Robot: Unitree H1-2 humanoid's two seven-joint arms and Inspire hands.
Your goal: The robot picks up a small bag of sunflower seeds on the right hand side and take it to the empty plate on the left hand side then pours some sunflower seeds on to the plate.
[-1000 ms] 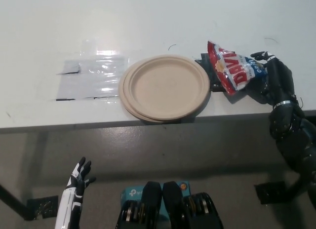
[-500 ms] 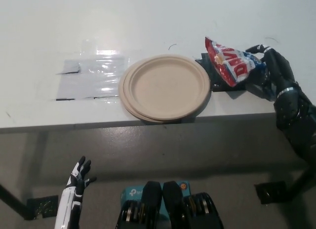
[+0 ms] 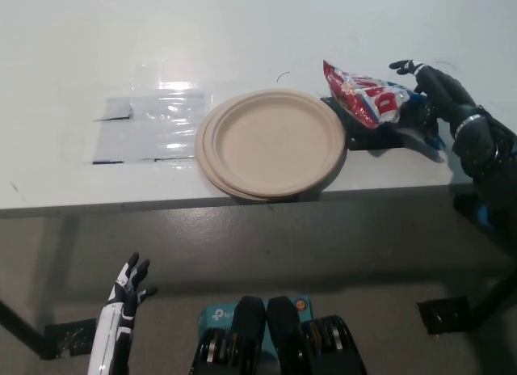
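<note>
1. Your black right hand (image 3: 436,96) grips the sunflower seed bag (image 3: 362,98), held tilted just right of the plates (image 3: 271,142).
2. The plates sit bare on the table (image 3: 242,35).
3. Your white left hand (image 3: 123,298) hangs low, fingers spread.

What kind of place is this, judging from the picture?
Probably a lab or test room, not a kitchen: a plain white table over a bare grey floor, with clear plastic sheet taped on it. The only tableware is a stack of paper plates.
</note>
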